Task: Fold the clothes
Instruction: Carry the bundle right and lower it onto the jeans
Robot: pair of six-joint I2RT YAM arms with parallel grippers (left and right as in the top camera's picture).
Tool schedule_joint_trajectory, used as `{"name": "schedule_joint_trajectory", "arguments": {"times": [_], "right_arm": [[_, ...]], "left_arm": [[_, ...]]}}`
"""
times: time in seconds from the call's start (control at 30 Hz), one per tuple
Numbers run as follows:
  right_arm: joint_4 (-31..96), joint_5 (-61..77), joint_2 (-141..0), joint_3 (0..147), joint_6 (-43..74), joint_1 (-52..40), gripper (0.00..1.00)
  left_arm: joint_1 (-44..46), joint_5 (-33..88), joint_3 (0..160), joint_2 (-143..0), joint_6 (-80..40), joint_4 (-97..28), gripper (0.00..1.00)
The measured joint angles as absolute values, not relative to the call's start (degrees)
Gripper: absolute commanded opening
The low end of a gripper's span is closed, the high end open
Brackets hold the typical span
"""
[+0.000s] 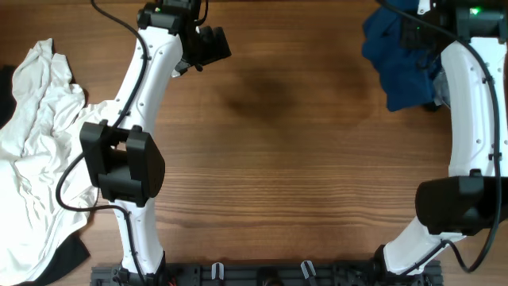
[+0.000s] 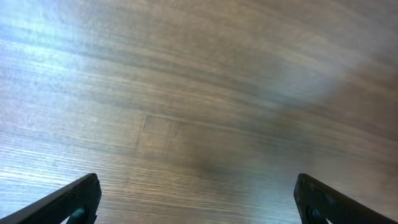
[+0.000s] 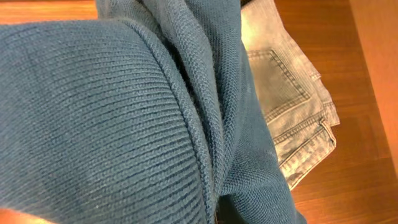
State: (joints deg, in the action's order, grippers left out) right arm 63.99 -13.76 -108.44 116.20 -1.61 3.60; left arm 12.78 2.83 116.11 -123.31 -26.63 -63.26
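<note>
Overhead, left hand [image 1: 213,46] gapes wide above the table [image 1: 302,159]; right hand [image 1: 413,30] is clamped on the blue shirt [image 1: 397,59].

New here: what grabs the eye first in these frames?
The deep-blue garment is bunched at the far right of the table under the right arm. It fills the right wrist view, with pale jeans beneath it. Next comes the crumpled white shirt, sprawled over the left edge. Between them, the left hand hovers open over bare wood.
</note>
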Motion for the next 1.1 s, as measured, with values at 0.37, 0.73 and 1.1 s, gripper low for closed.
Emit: {"name": "schedule_joint_trajectory", "arguments": {"times": [0.37, 0.73, 1.1], "right_arm": [[59.9, -9.4, -116.5, 116.2, -3.9, 13.5, 0.04], [57.1, -6.1, -116.5, 116.9, -4.4, 18.4, 0.04], [51.9, -10.1, -116.5, 119.1, -4.4, 19.7, 0.04]], "left_arm": [[12.8, 2.9, 109.9, -123.3, -27.9, -62.7, 1.0], [12.8, 2.9, 109.9, -123.3, -29.8, -62.7, 1.0], [12.8, 3.1, 109.9, -123.3, -30.3, -63.9, 1.0]]}}
